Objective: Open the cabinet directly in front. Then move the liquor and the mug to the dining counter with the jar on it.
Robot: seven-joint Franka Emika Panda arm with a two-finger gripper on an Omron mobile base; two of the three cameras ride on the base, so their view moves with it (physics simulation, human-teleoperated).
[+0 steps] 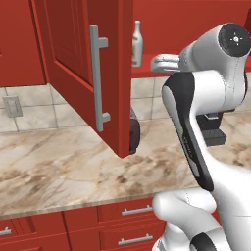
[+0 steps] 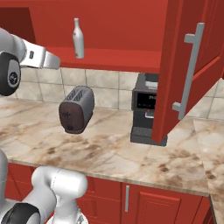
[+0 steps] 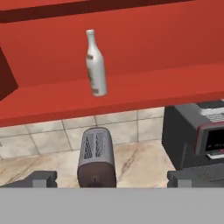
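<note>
Hand view: liquor stands above the open claw.

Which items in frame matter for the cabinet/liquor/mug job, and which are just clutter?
Task items:
- red wooden wall cabinet, doors open, brushed-metal bar handles
- slim whitish liquor bottle, upright on the cabinet shelf
- open two-finger gripper, empty, facing the bottle

Clutter:
- dark grey toaster
- black coffee machine
- marbled stone counter
- wall outlet
</note>
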